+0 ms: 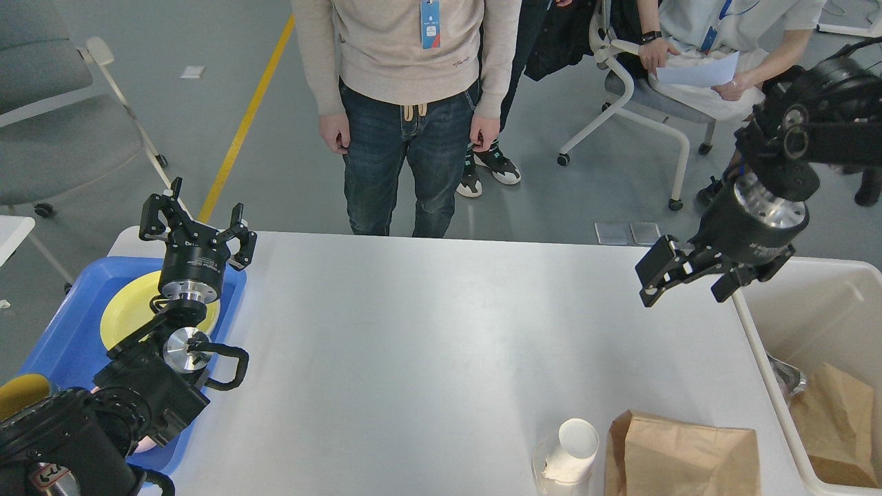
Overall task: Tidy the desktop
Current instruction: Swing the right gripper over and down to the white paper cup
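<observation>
Now, desktop (441, 331) below both raised, spread end effectors, left (198, 219) and right (679, 273)

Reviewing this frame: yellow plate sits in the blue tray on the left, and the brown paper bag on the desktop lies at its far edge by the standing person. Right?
Not quite. The head view shows the brown paper bag at the near edge of the desktop, beside a paper cup. The yellow plate does sit in the blue tray on the left.

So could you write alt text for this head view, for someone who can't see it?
A white desktop holds a brown paper bag and a clear cup stuffed with white paper at its near edge. The left gripper hangs open over a yellow plate in a blue tray; the right gripper hangs empty beside a beige bin.
</observation>
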